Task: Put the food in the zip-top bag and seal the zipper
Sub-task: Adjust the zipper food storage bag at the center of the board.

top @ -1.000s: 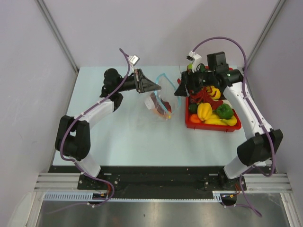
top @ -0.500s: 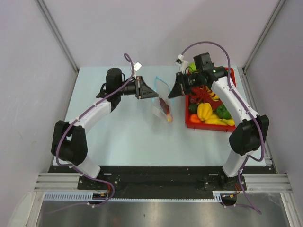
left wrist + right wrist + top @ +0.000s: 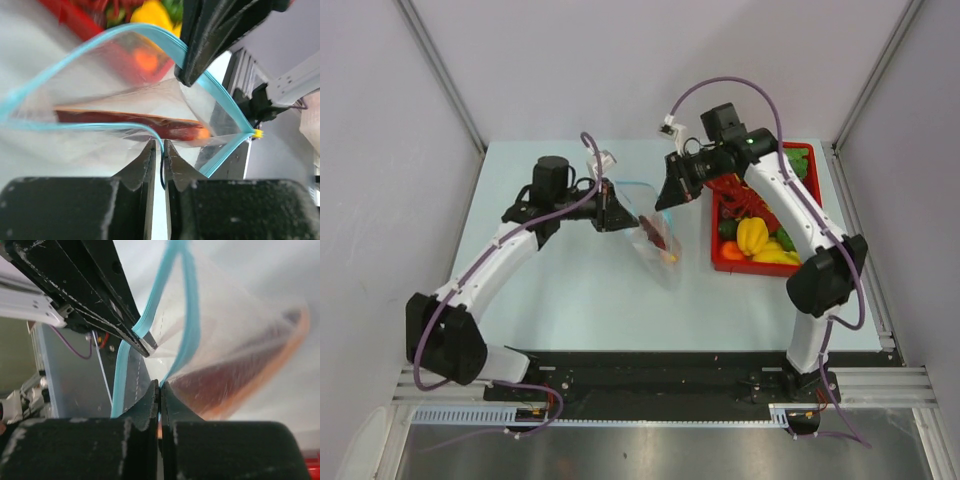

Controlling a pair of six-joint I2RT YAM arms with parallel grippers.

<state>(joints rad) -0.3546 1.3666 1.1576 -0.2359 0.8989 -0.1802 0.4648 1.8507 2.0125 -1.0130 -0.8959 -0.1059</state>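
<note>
The bag (image 3: 645, 225) hangs mid-table just left of the tray (image 3: 760, 268), its zipper (image 3: 190, 315) mouth spread wide, the left gripper (image 3: 157, 146) pinched almost closed on its left rim, the right gripper (image 3: 159, 385) clamped tight on its right rim, one reddish food (image 3: 664, 241) piece inside.

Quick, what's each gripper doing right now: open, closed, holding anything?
Left gripper: closed, pinching one lip of the zip-top bag at its mouth.
Right gripper: closed, pinching the opposite lip of the same bag.
</note>
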